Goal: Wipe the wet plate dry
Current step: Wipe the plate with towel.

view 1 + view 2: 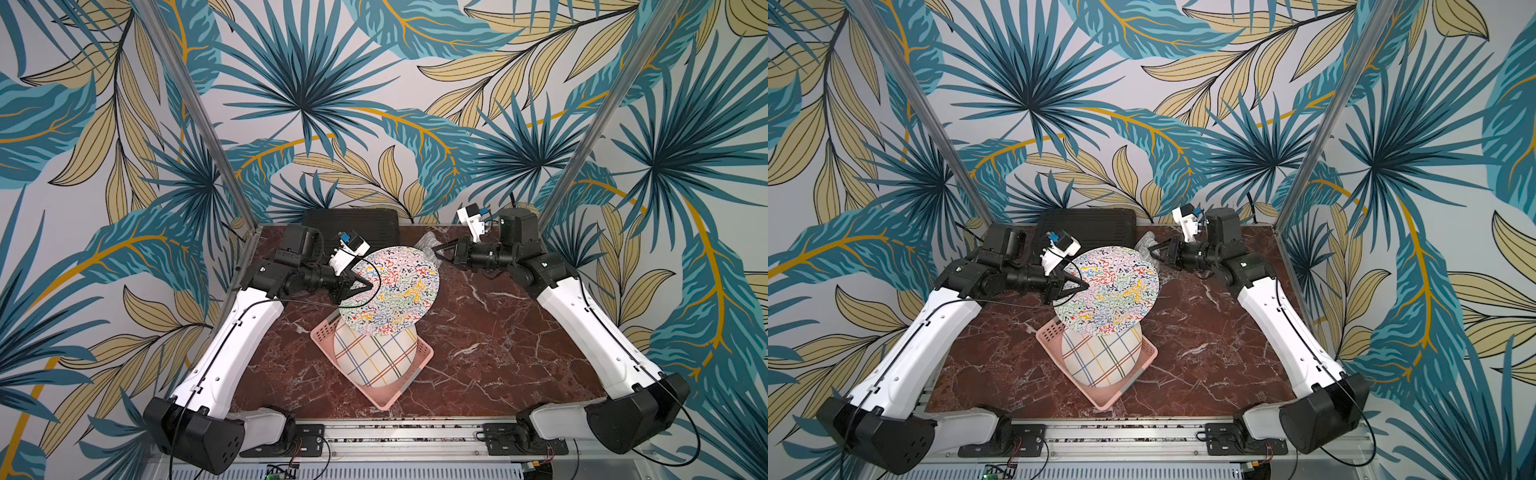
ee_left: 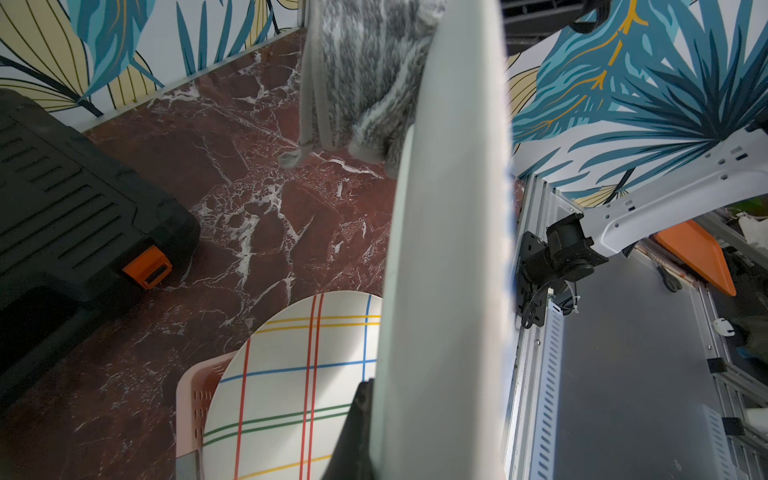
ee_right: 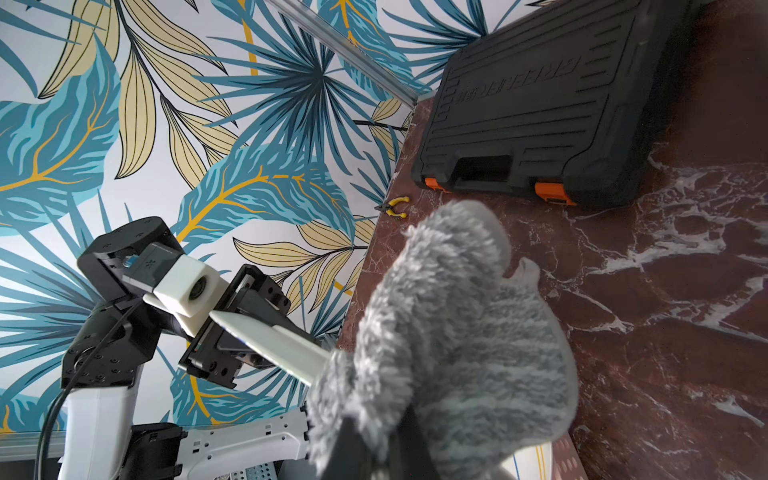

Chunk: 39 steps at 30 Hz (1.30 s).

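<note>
Nearest the overhead camera runs the aluminium rail (image 1: 399,434) that carries both arm bases. Beyond it, on the marble table (image 1: 498,332), a pink basket (image 1: 322,334) holds a plaid plate (image 1: 374,357). In both top views the left gripper (image 1: 368,286) is clamped on the near-left rim of the squiggle-patterned plate (image 1: 395,291), holding it tilted in the air above the far end of the basket. The right gripper (image 1: 436,249) is pinched on a grey cloth (image 1: 426,243) just past the plate's far rim. A black tool case (image 1: 353,220) lies at the back edge of the table.

From the left wrist, the held plate (image 2: 449,249) shows edge-on, with one dark finger (image 2: 357,432) pressed to its plain underside. The cloth (image 2: 365,75) hangs on that same underside near the far rim; whether it touches there I cannot tell. The plaid plate (image 2: 291,374) sits below in the basket (image 2: 191,395).

From the right wrist, the fluffy cloth (image 3: 449,332) bunches around the gripper's tips, and the plate's thin white edge (image 3: 270,338) runs into it. Small yellow-handled pliers (image 3: 395,206) lie beside the tool case (image 3: 540,104).
</note>
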{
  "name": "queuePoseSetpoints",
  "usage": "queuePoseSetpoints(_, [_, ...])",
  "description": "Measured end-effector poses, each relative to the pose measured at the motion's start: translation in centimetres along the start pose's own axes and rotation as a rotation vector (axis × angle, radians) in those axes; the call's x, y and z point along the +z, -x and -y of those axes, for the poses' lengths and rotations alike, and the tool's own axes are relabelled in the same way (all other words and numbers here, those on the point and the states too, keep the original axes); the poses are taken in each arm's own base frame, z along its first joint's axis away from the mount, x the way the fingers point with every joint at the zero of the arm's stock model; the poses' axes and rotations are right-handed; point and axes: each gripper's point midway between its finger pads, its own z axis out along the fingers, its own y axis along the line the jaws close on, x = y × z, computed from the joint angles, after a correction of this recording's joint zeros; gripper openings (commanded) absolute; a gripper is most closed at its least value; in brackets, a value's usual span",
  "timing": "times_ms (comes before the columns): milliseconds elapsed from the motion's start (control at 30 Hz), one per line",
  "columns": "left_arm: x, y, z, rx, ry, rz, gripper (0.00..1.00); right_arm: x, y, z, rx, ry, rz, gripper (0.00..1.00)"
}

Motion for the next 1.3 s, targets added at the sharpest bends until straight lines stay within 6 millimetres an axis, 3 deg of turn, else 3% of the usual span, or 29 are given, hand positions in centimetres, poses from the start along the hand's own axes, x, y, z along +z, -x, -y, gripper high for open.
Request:
queuePoseSetpoints(100, [-0.2, 0.4, -0.7, -0.056, 0.01, 0.029, 0.0, -0.3, -0.3, 0.1, 0.005, 0.002, -0.004, 0.0])
queuePoseSetpoints(267, [-1.9, 4.1, -3.6, -0.066, 0.099, 0.18, 0.0, -0.4, -3.7, 0.3, 0.074, 0.027, -0.112, 0.0])
queuePoseSetpoints(433, [-2.5, 5.6, -3.5, -0.076, 0.076, 0.24, 0.0, -0.4, -4.6, 2.1, 0.132, 0.006, -0.132, 0.0])
queuePoseSetpoints(800, [-2.3, 4.1, -0.5, -0.041, -0.085, 0.189, 0.0, -3.8, -0.5, 4.5, 0.21, -0.047, 0.032, 0.0])
queuePoseSetpoints(1100, [-2.2, 1.7, 2.3, -0.014, -0.202, 0.119, 0.0, -3.9, 3.5, 1.4, 0.207, 0.035, 0.074, 0.0])
queuePoseSetpoints(1300, [-1.7, 1.5, 3.8, 0.012, -0.248, 0.093, 0.0, -2.2, 2.5, 0.6, 0.224, 0.069, 0.012, 0.0])
